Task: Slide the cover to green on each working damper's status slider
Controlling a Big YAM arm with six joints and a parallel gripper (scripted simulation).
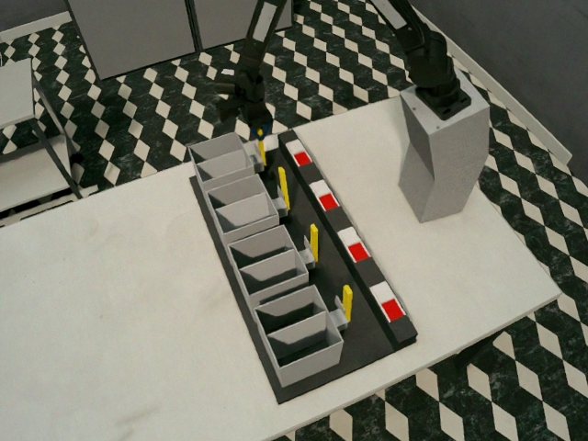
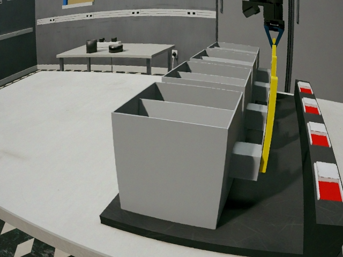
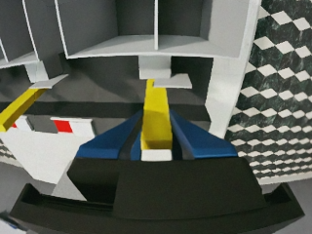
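Four grey box-shaped dampers stand in a row, the farthest damper (image 1: pixel 228 175) (image 3: pixel 185 46) at the back and the nearest damper (image 1: pixel 310 360) (image 2: pixel 169 166) at the front. Each has an upright yellow lever on its side. My gripper (image 1: pixel 260 132) (image 2: pixel 273 44) (image 3: pixel 156 115) is shut on the upper part of the farthest damper's yellow lever (image 1: pixel 263 152) (image 3: pixel 157 102). The other levers (image 1: pixel 283 185) (image 1: pixel 313 242) (image 1: pixel 347 303) stand free. All four sliders (image 1: pixel 301 158) (image 1: pixel 328 201) (image 1: pixel 358 252) (image 1: pixel 392 310) show red beside white covers. In the wrist view my gripper mostly hides the farthest slider.
The dampers stand on a dark base plate (image 1: pixel 360 351) (image 2: pixel 276 221), with the sliders on a raised dark rail (image 1: pixel 372 273) along one side. The grey arm pedestal (image 1: pixel 446 161) stands beyond the rail. The farthest damper is near the table's back edge.
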